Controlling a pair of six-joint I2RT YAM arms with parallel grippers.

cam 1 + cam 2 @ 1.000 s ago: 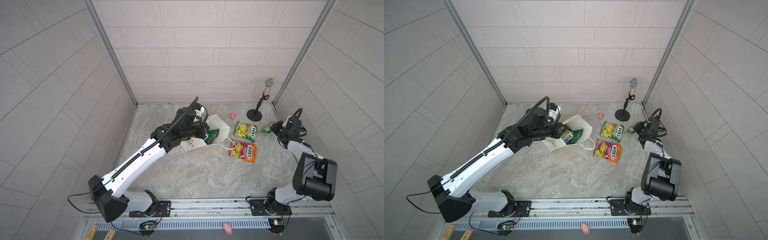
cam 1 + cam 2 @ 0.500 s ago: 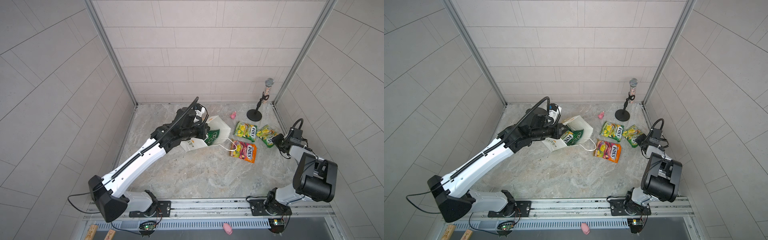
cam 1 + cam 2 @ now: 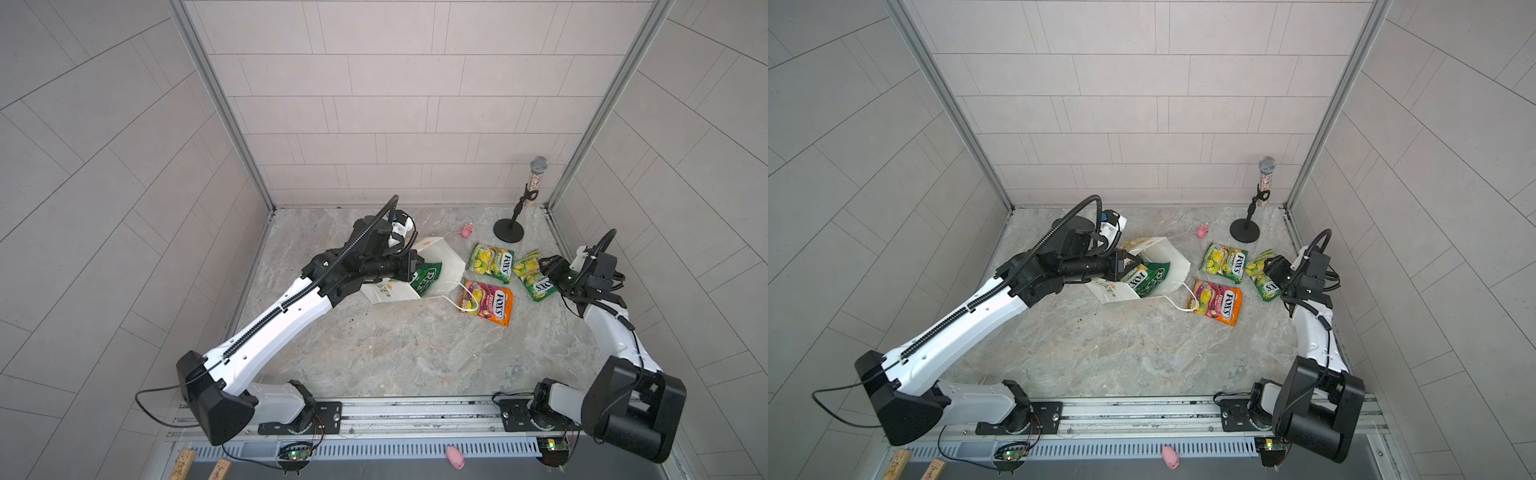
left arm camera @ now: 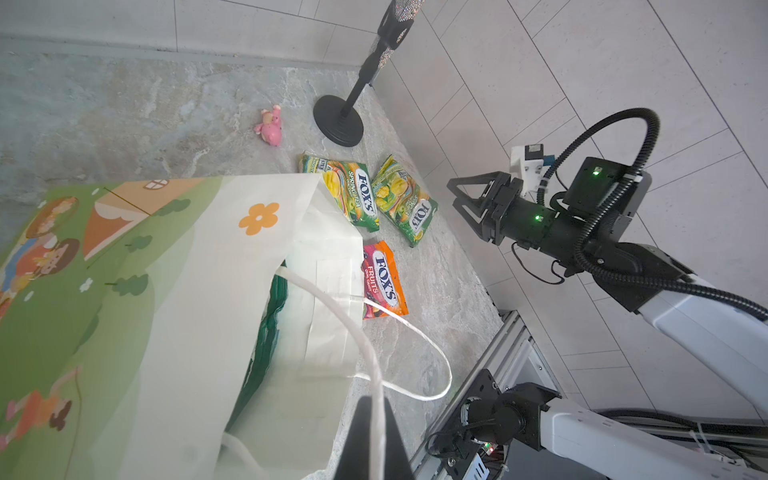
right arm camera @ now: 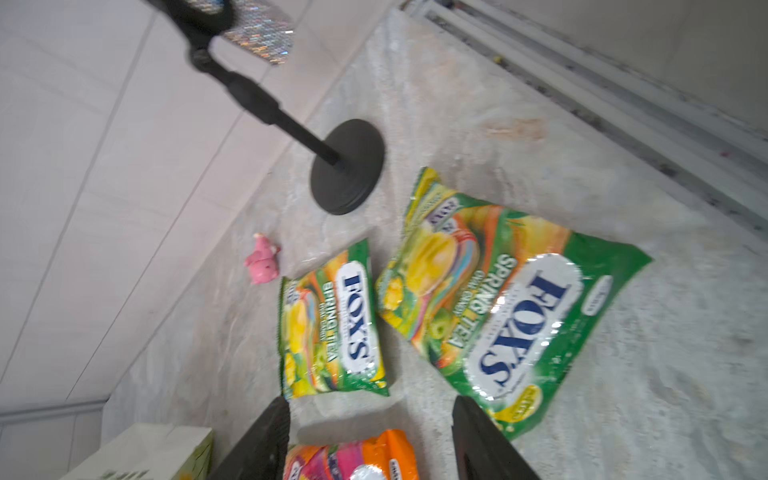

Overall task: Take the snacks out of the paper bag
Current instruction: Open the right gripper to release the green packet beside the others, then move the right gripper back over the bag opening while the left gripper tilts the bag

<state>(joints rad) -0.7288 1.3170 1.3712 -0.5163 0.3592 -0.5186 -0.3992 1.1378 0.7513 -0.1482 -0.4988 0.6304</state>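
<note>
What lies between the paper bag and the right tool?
A FOX'S Spring Tea packet beside the paper bag, then a second Spring Tea packet right by the open right tool, both lying flat. Both top views show it.

Your left arm (image 3: 282,316), white with black joints, runs from its base at the near left out toward the far middle. It is stretched long and low, with the forearm nearly level. The left gripper (image 4: 369,419) points right, and its jaws are closed on the white cord handle (image 4: 332,305) of the tall white paper bag (image 4: 199,257). Your right arm (image 3: 611,328) rises from its base at the near right. Its white link leans away along the right side, and the black wrist bends left. The right gripper (image 5: 370,401) sits low and points left toward the middle, its 2 black fingers (image 5: 266,440) spread wide apart.
</note>
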